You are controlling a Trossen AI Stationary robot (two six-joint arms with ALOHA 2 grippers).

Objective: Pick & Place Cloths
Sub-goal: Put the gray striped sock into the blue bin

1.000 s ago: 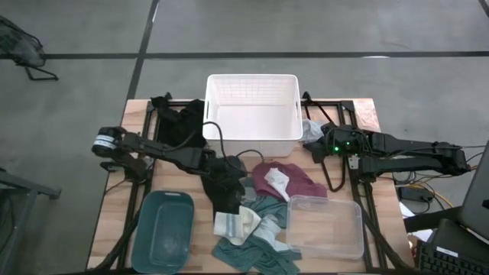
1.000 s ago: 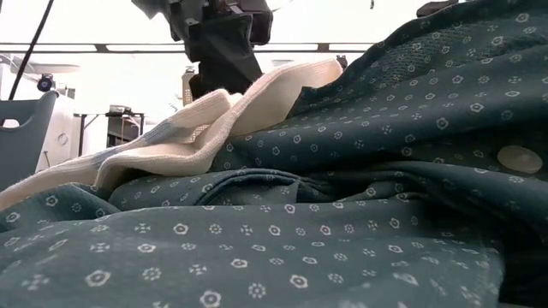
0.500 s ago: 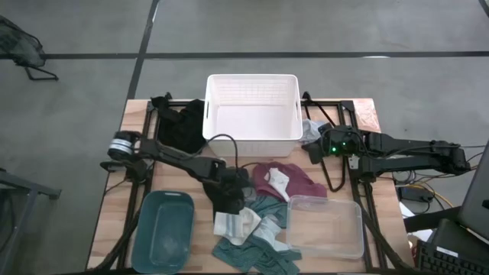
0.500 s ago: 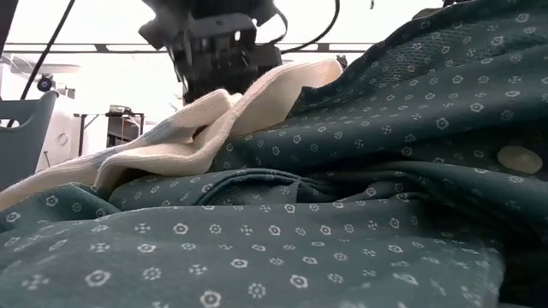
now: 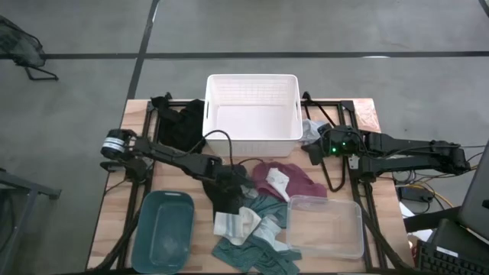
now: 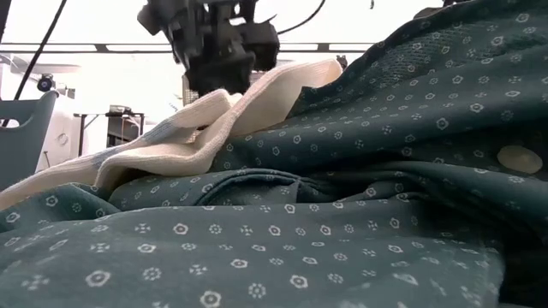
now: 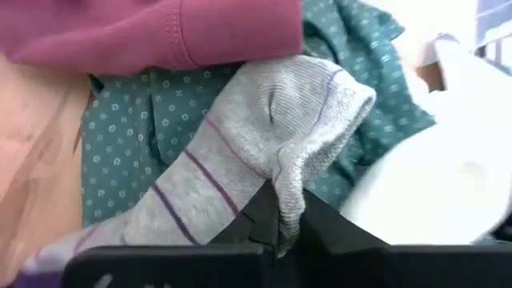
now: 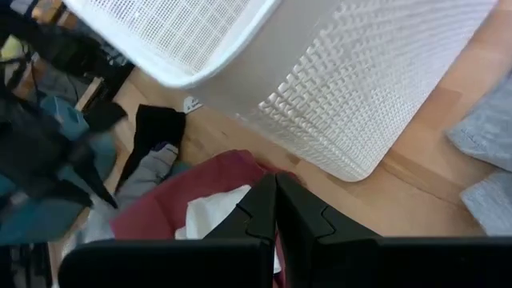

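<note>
A pile of cloths lies near the table's middle: a teal dotted cloth (image 5: 256, 246) (image 6: 342, 214), a cream cloth (image 5: 241, 224) (image 6: 214, 120), a maroon cloth (image 5: 294, 182) and a grey sock with purple stripes (image 7: 240, 172). My left gripper (image 5: 233, 189) (image 7: 286, 232) hangs over the pile's left side, shut on the sock. A black cloth (image 5: 179, 122) lies at the far left. My right gripper (image 5: 313, 147) (image 8: 276, 210) waits shut, right of the white basket (image 5: 252, 95). My left gripper pinches a raised fold of the grey sock (image 7: 290, 180) between its two fingers, near the sock's rounded end. The fingers come down at it from above. The rest of the sock lies slack on the teal dotted cloth (image 7: 128, 136).
A teal bin (image 5: 163, 229) stands at the near left and a clear bin (image 5: 325, 227) at the near right. The white basket sits at the far middle, with grey cloth (image 5: 309, 131) beside its right wall. Cables trail from both arms.
The left arm reached a little farther toward the pile, then drew slightly back. Its gripper dipped toward the cloths and came up a little. The pile and the right arm stayed put.
</note>
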